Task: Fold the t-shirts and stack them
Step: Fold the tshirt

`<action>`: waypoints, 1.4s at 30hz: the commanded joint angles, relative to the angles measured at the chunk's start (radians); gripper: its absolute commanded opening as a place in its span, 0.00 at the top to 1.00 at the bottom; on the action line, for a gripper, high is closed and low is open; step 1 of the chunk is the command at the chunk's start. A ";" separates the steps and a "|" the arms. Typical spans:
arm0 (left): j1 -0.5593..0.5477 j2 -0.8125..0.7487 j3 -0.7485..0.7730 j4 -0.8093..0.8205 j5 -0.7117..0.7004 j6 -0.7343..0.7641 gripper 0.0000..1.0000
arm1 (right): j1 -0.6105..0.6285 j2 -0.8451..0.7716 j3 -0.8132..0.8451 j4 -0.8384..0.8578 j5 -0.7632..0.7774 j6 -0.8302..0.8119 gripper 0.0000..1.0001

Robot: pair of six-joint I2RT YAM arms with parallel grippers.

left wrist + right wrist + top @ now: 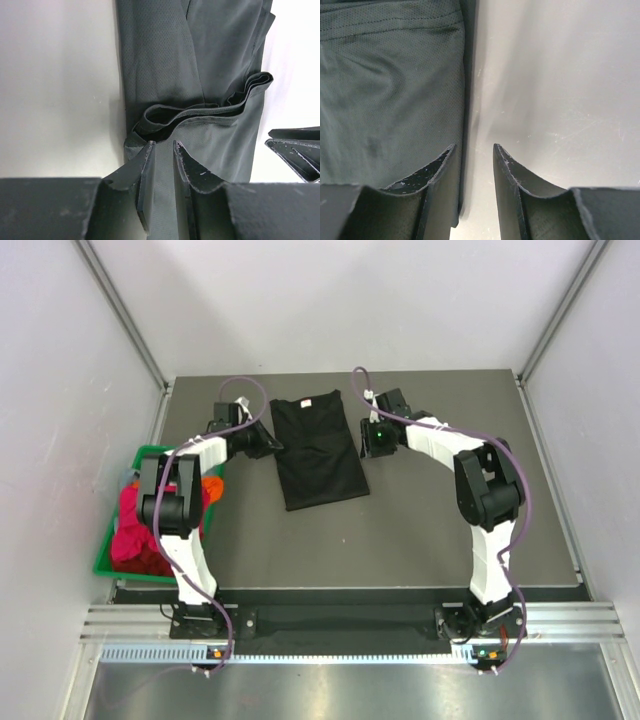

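One worktop (400,540) carried one black t-shirt (318,450), lying toward 12 o'clock. One green bin (105,562) sat at 9 o'clock and held a heap of coloured shirts (140,530): red or magenta cloth and one orange piece (211,487) showed, but the number in the heap could not be counted. Two arms rose from 6 o'clock, the left arm (185,540) and the right arm (488,540), carrying two tools, the left tool (270,446) and the right tool (367,444).
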 commanded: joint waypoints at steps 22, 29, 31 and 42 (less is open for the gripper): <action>-0.070 -0.226 -0.051 -0.298 -0.202 0.011 0.59 | -0.034 -0.173 -0.215 0.088 -0.142 0.032 0.56; -0.101 -0.334 -0.202 -0.292 -0.147 0.001 0.55 | -0.032 -0.180 -0.282 0.122 -0.180 0.049 0.56; -0.110 -0.352 -0.237 -0.290 -0.150 0.002 0.55 | -0.029 -0.185 -0.310 0.139 -0.191 0.057 0.56; -0.144 -0.409 -0.296 -0.356 -0.205 0.022 0.55 | -0.015 -0.197 -0.411 0.217 -0.232 0.101 0.68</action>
